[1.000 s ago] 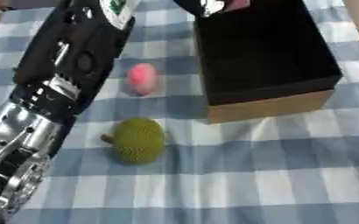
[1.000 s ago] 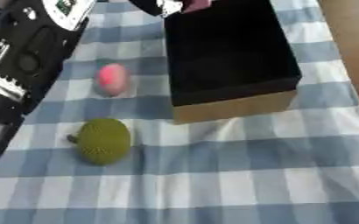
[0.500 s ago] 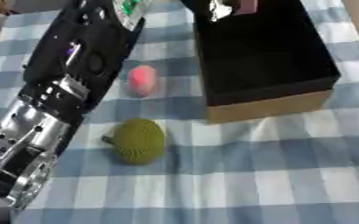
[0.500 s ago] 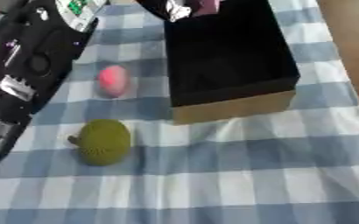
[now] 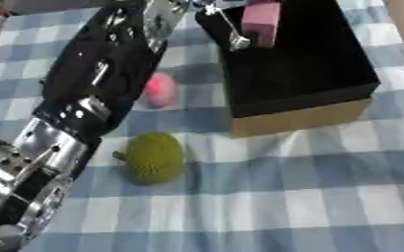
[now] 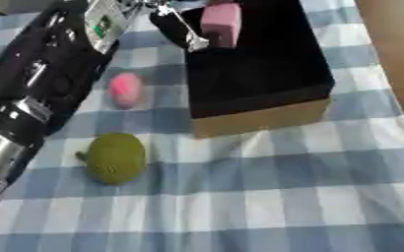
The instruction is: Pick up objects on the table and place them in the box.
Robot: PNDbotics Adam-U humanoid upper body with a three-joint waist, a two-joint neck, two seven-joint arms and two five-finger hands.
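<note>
Fingers of the left hand (image 6: pixel 184 24) hold a pink block (image 6: pixel 221 23) over the far end of the black box (image 6: pixel 270 106). Nearer, on the blue checked cloth (image 6: pixel 274 197), a pink egg-shaped object (image 6: pixel 124 90) lies beside the forearm and a green spiky fruit (image 6: pixel 115 158) closer still.

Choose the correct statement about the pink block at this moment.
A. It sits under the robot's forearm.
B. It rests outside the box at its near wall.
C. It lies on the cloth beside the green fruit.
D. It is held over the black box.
D: the left hand holds the pink block over the box, away from the green fruit.
</note>
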